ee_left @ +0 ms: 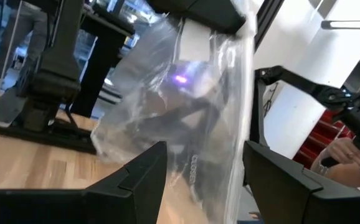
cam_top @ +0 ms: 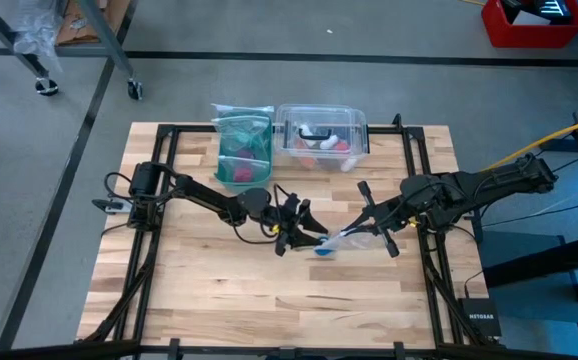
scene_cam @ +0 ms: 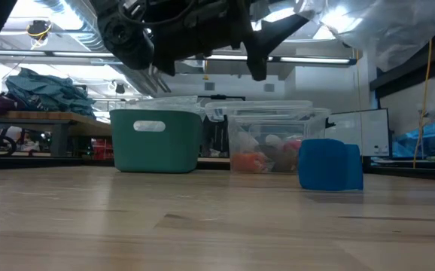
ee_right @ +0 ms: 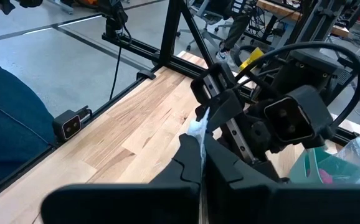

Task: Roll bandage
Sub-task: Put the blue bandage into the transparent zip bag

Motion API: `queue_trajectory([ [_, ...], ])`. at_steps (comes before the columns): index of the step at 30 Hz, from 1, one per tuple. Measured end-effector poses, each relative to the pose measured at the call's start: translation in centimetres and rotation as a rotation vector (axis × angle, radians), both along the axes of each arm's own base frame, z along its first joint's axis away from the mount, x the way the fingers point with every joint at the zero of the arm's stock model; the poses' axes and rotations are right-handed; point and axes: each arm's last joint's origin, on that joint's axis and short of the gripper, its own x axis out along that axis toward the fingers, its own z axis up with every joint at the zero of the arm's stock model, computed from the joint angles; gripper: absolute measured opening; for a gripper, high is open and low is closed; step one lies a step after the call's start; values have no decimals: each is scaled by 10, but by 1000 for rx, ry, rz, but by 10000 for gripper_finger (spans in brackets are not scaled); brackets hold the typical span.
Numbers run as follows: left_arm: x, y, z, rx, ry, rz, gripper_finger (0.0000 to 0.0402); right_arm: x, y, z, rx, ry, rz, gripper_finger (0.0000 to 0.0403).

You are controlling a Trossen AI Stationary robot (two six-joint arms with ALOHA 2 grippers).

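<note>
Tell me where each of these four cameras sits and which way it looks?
High: overhead, straight down on table and both arms.
Low: table height, level across; blue bandage, arm above.
Left wrist: past open left gripper at clear bag.
Right wrist: past shut right gripper, pinching bag.
High and low share the bandage.

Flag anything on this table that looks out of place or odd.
One thing stands out: the task is rolling the bandage, yet that blue roll sits untouched on the table while the right end effector, shut, holds up a clear plastic bag in front of the open left end effector.
</note>
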Motion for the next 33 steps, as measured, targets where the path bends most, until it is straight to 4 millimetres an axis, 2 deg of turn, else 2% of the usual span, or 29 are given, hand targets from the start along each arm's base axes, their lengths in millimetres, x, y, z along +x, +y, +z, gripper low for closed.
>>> queue_trajectory([
  [21, 1, -1, -5, 10, 47, 0, 200, 2, 0, 5, 10, -59, -18, 1],
  [33, 0, -6, -2, 9, 22, -14, 200, 11, -1, -2, -26, -27, -129, 1],
])
